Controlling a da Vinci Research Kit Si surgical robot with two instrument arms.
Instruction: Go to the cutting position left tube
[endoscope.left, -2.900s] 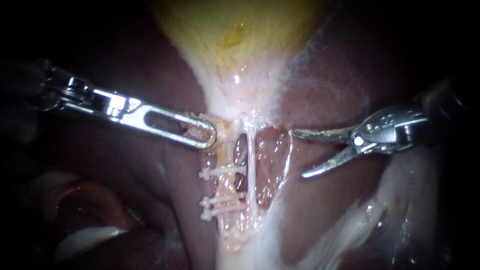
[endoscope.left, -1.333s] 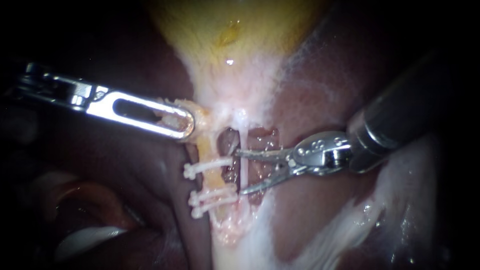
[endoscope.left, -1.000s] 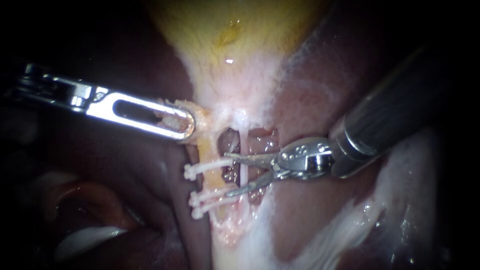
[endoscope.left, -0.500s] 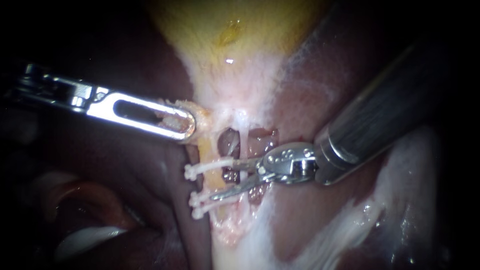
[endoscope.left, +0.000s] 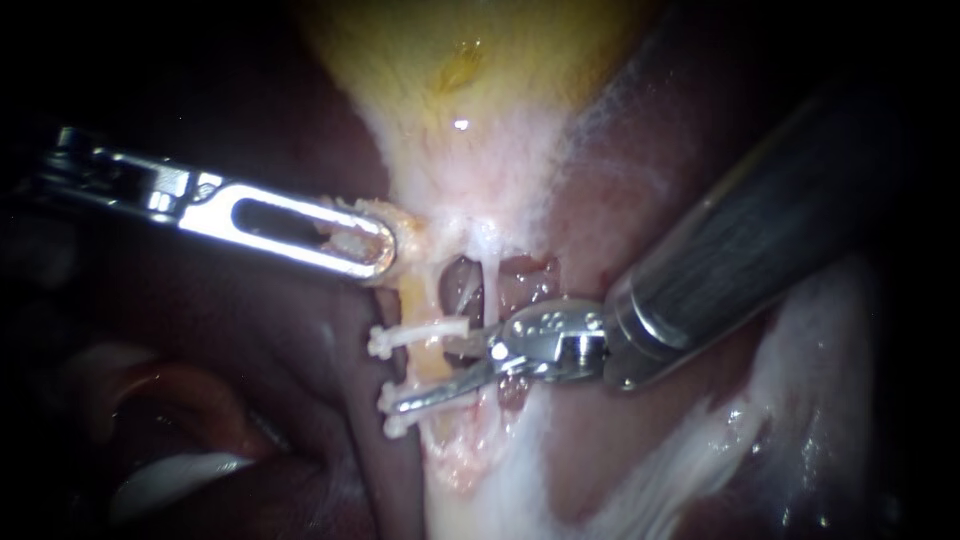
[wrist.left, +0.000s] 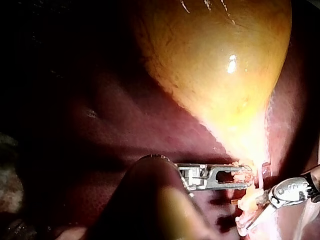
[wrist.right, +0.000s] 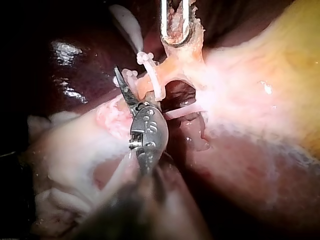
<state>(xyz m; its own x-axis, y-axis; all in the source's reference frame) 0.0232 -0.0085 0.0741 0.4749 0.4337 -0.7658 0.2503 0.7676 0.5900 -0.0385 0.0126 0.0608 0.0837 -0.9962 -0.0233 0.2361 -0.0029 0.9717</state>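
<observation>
Running between the upper clip (endoscope.left: 415, 332) and the lower pair (endoscope.left: 400, 412), the left tube (endoscope.left: 430, 362) lies within the right instrument's (endoscope.left: 420, 374) spread blades; the lower blade hugs that pair (closing there could dislodge one). The left instrument's (endoscope.left: 378, 248) jaws pinch neck tissue (endoscope.left: 402, 230) beside the gallbladder (endoscope.left: 470, 60).

Surg. bench setup — liver (endoscope.left: 300, 350), gallbladder (endoscope.left: 470, 60), clips (endoscope.left: 420, 332) on a tube (endoscope.left: 412, 305).

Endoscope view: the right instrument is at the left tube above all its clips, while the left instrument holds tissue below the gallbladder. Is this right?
Not quite: the endoscope view shows the right instrument at the left tube between the upper clip and the lower clips. The rest is right.
</observation>
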